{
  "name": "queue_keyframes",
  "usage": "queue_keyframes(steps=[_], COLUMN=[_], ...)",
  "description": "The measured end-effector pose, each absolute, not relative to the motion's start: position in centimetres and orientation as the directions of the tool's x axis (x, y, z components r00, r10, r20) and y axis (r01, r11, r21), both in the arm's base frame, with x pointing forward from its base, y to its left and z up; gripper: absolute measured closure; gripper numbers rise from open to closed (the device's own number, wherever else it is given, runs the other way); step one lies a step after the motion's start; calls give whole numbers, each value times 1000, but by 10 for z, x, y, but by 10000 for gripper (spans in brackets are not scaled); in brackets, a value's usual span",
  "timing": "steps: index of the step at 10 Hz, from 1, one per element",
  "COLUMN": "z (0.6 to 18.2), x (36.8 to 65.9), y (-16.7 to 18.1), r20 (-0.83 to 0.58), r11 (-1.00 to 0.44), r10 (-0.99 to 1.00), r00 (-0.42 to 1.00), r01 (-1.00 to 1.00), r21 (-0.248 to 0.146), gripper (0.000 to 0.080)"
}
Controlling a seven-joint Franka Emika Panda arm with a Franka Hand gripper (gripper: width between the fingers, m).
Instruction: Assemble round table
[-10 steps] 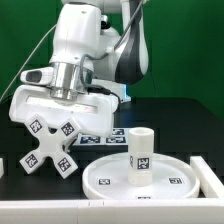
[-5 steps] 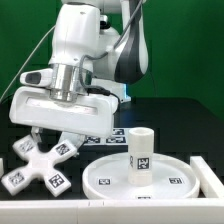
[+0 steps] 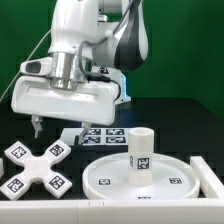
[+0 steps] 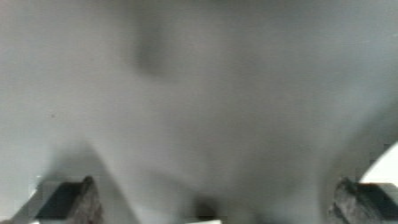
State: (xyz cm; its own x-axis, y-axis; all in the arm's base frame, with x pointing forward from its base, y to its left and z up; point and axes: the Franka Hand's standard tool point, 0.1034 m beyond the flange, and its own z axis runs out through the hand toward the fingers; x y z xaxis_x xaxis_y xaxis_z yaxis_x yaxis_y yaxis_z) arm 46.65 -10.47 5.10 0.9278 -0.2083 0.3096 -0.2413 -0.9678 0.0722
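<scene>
The claw (image 4: 217, 203) stood with its fingers (image 4: 71, 200) spread wide apart in the wrist view, and we saw nothing clamped between them; the rest of that view was a grey blur. In the exterior view it hung above the cross-shaped foot (image 3: 34, 166), clear of it. The foot lay flat on the black table (image 3: 190, 125), near the front edge at the exterior view's left. Just to its right sat the round disc (image 3: 165, 172), with the leg (image 3: 141, 152) upright on it. Farther back, between foot and disc, lay the marker board (image 3: 100, 134).
</scene>
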Motion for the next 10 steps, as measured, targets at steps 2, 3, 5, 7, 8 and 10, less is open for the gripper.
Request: queue_keyframes(steps=[2,3,5,7,8,10], z=[70,80,93,100,100,99], x=[483,496,525,554,561,562], y=[-109,-118,-135,-137,-134,-133], r20=[277,241,177,24,-27,-39], r11=[-976,-983,-993,-996,-996,-996], r10=[-188,-160,-111,-83,-75,-76], r00=[942,957,978,996,997,996], r01=[-211,-176,-118,-82,-77,-78], r21=[56,47,29,-28,-47,-53], gripper=[150,150,151,150,150,150])
